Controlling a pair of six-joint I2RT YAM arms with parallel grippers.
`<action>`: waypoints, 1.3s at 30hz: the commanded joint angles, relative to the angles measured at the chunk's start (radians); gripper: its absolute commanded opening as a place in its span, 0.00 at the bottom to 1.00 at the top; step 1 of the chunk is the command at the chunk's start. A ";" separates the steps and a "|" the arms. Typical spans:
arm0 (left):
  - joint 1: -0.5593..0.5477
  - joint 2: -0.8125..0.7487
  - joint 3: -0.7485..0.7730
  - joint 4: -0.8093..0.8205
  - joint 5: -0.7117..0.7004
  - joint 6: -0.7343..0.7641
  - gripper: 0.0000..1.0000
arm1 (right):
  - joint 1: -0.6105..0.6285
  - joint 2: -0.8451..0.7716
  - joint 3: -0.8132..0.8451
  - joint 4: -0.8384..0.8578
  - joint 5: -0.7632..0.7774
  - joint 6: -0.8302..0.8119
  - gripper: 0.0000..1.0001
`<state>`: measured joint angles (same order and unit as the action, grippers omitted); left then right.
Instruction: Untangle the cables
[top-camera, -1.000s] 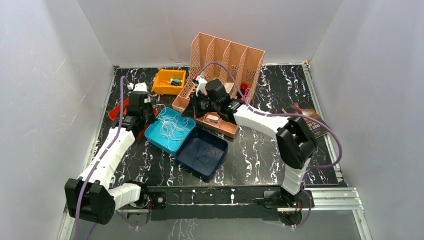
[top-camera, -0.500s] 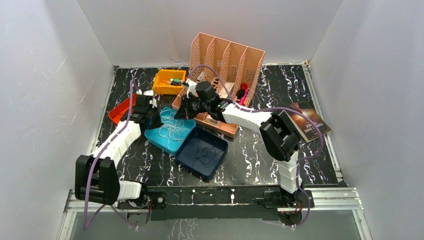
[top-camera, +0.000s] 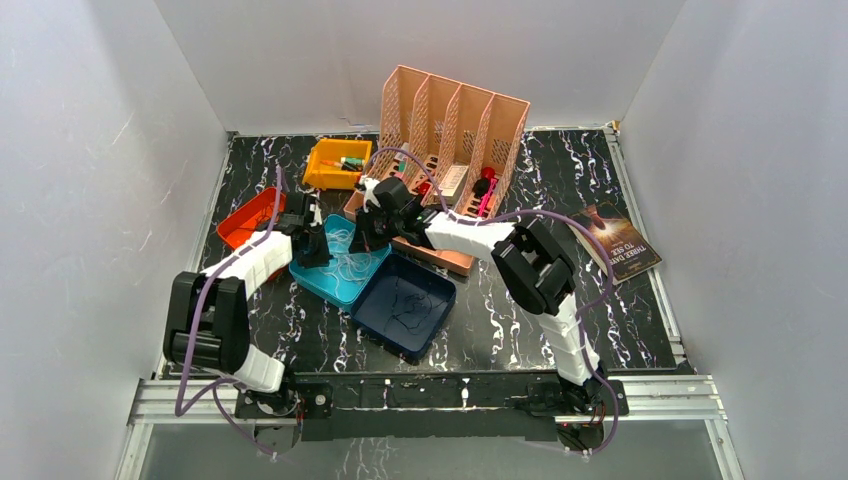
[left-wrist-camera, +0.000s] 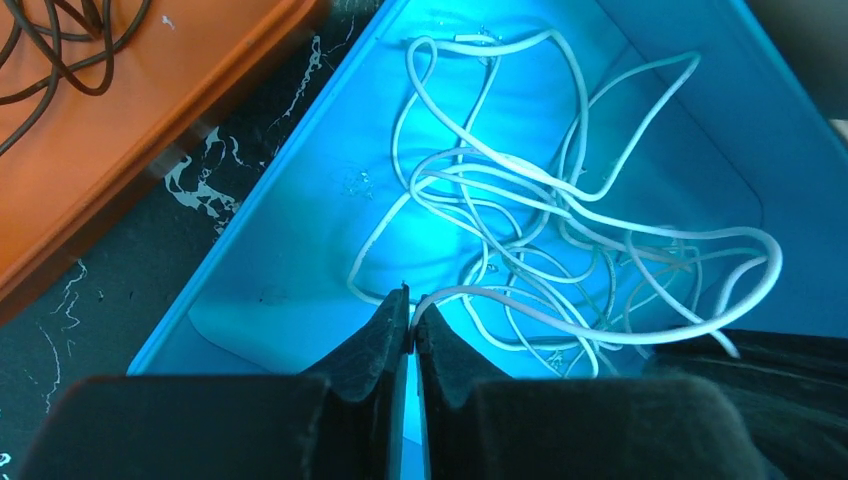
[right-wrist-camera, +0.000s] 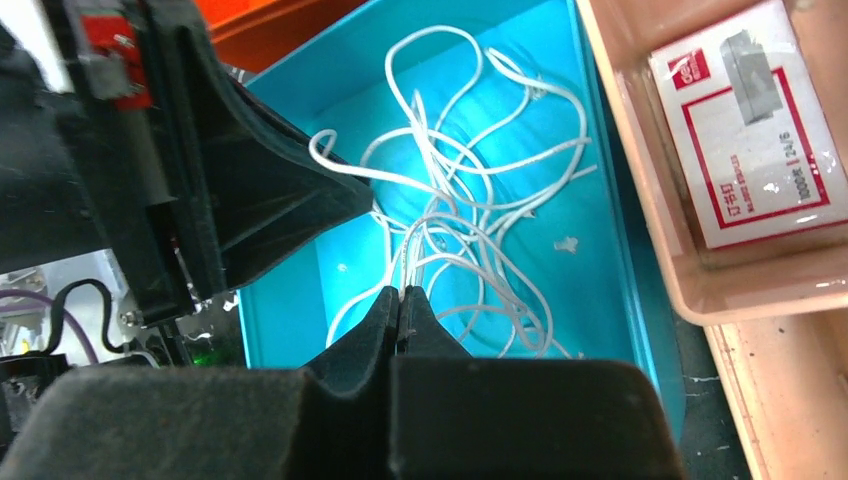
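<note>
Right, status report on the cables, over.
Left gripper jaws shut on thin white curly cables, tangled in turquoise plastic tray. Right gripper jaws shut on white cables too. Nothing blocking.

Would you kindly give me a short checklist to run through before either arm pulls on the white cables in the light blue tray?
1. Left gripper has a strand: ok. It is shut, and one strand of the white cables runs out from between its tips.
2. Right gripper has a strand: ok. It is shut low over the tangle, and white strands run out from between its tips.
3. White cables are all inside the light blue tray: ok.
4. Tangle is loose enough to part: not ok. Many strands cross and loop over each other.
5. Dark cables are kept apart, in the dark blue and orange-red trays: ok.
</note>
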<state>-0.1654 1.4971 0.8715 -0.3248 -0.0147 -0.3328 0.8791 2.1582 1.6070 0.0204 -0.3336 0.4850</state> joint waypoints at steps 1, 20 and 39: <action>0.006 -0.058 0.030 -0.034 0.008 -0.010 0.10 | 0.009 0.000 0.051 -0.009 0.043 -0.023 0.00; 0.008 -0.411 0.124 -0.207 -0.141 0.018 0.72 | 0.038 0.004 0.134 -0.118 0.135 -0.098 0.00; 0.009 -0.470 0.069 -0.110 -0.027 0.071 0.74 | 0.084 -0.351 -0.100 -0.125 0.271 -0.192 0.47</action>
<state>-0.1646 1.0348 0.9398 -0.4721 -0.1081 -0.3035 0.9684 1.9644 1.5387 -0.1581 -0.1184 0.3195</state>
